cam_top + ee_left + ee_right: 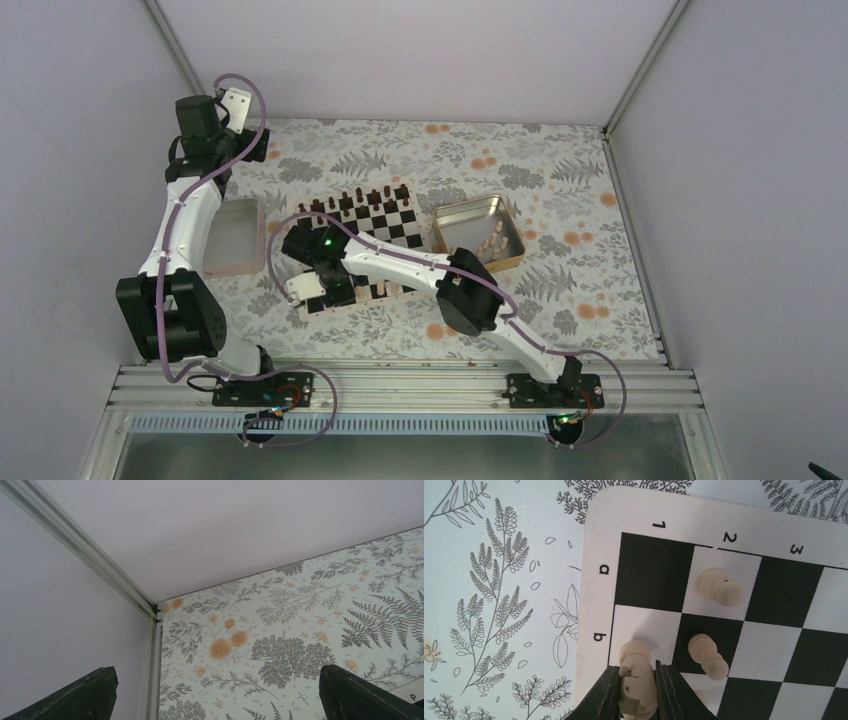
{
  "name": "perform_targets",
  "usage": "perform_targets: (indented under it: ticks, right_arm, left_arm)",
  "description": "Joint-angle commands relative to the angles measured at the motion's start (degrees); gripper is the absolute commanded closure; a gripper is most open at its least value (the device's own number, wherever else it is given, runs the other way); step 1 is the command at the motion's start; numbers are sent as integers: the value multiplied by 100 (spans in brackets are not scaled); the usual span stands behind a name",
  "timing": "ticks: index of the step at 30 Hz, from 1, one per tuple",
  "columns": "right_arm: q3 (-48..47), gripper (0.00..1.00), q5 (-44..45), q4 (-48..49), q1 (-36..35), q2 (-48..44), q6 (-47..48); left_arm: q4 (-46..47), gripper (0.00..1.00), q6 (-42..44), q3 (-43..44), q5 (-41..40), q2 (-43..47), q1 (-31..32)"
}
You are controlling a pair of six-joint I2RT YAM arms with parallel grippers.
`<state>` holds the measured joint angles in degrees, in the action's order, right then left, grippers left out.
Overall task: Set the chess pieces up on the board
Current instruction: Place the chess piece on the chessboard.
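Pinched a tan chess piece (634,652) in the right gripper (639,674), over the white square at the board (596,580)'s near left corner. Hung the left gripper (220,685) spread wide, empty, above the table (280,630)'s far left corner.

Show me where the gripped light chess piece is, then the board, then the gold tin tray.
gripped light chess piece (638,680): right wrist view, on its clamped body.
board (651,572): right wrist view, on the black corner square.
gold tin tray (460,222): top external view, on its bare floor.
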<state>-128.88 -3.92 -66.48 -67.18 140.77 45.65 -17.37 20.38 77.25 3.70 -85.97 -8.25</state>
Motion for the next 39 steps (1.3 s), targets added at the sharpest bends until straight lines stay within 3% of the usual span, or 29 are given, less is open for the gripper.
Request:
perform_targets:
  ticks: [1, 22, 25, 29, 35, 39]
  right_arm:
    - [-85, 85, -141, 28, -63, 119, 84]
    - [-76, 80, -96, 150, -33, 218, 96]
    - [-63, 73, -62, 225, -22, 130, 55]
    - [-33, 68, -72, 284, 17, -143, 56]
    - [-49, 67, -285, 83, 147, -741, -4]
    - [446, 67, -343, 126, 402, -1541, -140]
  left_arm:
    - [34, 0, 36, 115, 129, 107, -36]
    - [19, 0, 27, 88, 249, 108, -32]
    - [17, 0, 34, 80, 276, 120, -29]
    - [15, 0, 36, 75, 297, 118, -28]
    - [7, 0, 44, 82, 285, 118, -31]
    - [67, 0, 71, -15, 216, 125, -36]
